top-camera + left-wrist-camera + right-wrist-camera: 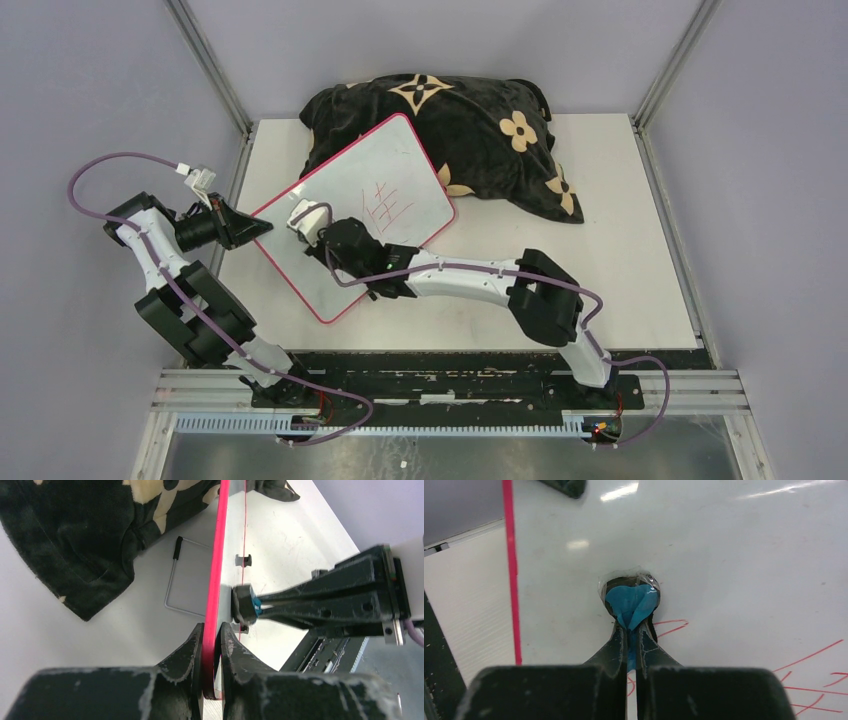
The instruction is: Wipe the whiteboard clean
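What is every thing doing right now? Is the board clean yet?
Whiteboard, tilted up, red writing still on it.
Left tool, shut on the whiteboard's rim.
Right tool, shut on the eraser.
Eraser, pressed on the whiteboard beside the writing.
Cushion, lying behind the whiteboard.

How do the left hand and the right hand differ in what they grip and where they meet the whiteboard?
The left hand is shut on the pink rim of the whiteboard, one finger on each side; the right hand is shut on a small eraser with a blue tab. The left hand meets the board at its edge; the right hand holds the eraser against its face, near the red marks. Both are shut.
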